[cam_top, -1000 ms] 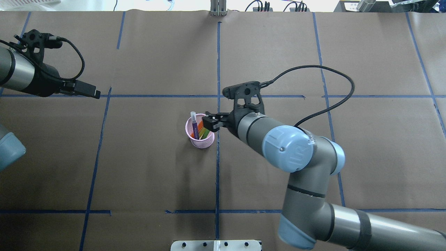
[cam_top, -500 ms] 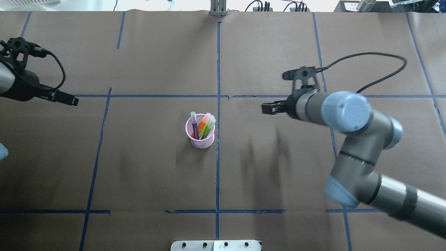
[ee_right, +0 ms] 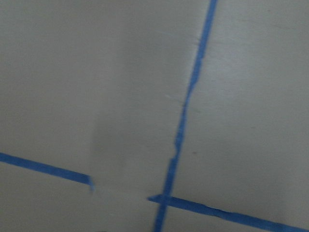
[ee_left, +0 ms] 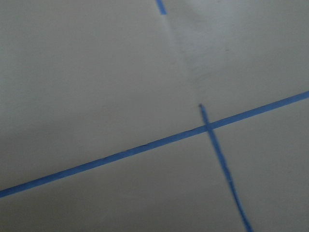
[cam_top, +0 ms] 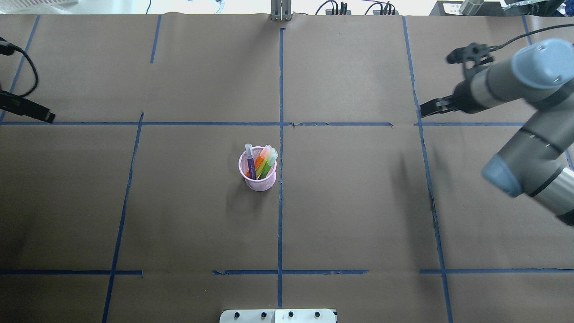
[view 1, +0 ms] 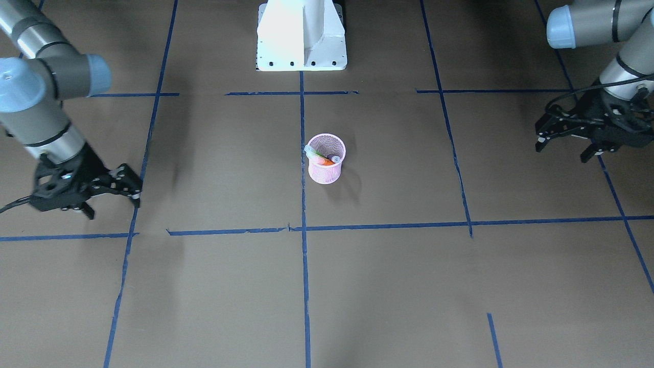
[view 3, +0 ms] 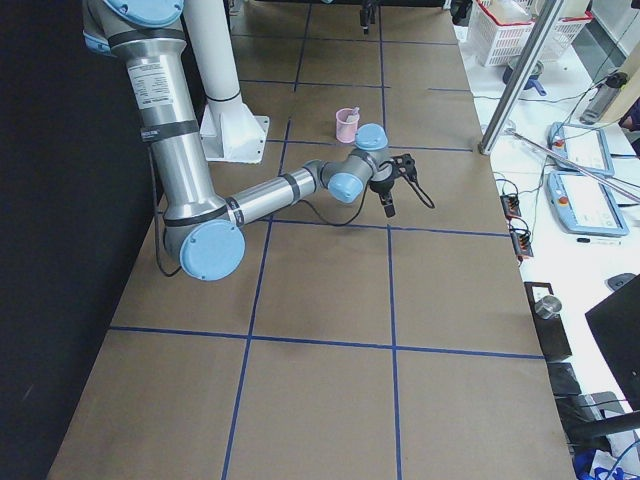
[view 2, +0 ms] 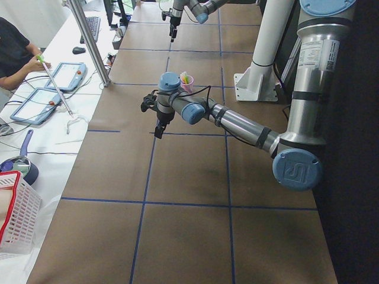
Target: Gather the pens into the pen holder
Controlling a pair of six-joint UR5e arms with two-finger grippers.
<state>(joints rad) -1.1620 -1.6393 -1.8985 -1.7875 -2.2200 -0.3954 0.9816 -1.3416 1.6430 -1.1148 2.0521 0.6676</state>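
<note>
The pink mesh pen holder (cam_top: 259,179) stands upright near the table's middle and also shows in the front view (view 1: 325,171). The purple pen (cam_top: 250,163), the orange pen (cam_top: 261,159) and the green pen (cam_top: 268,167) stand inside it with their pale caps up. My right gripper (cam_top: 426,107) is open and empty, far to the holder's right; in the front view (view 1: 112,204) its fingers are spread. My left gripper (view 1: 561,149) is open and empty, far on the other side, at the overhead view's left edge (cam_top: 45,117).
Blue tape lines (cam_top: 280,134) cross the brown paper table cover. The white robot base (view 1: 301,36) stands at the near edge. Tablets and an operator (view 2: 18,53) are beyond the table's far side. Both wrist views show only paper and tape.
My right gripper has pulled away from over the pen holder, to the right and farther out. My left gripper has moved further left. All three pens stay in the holder.
</note>
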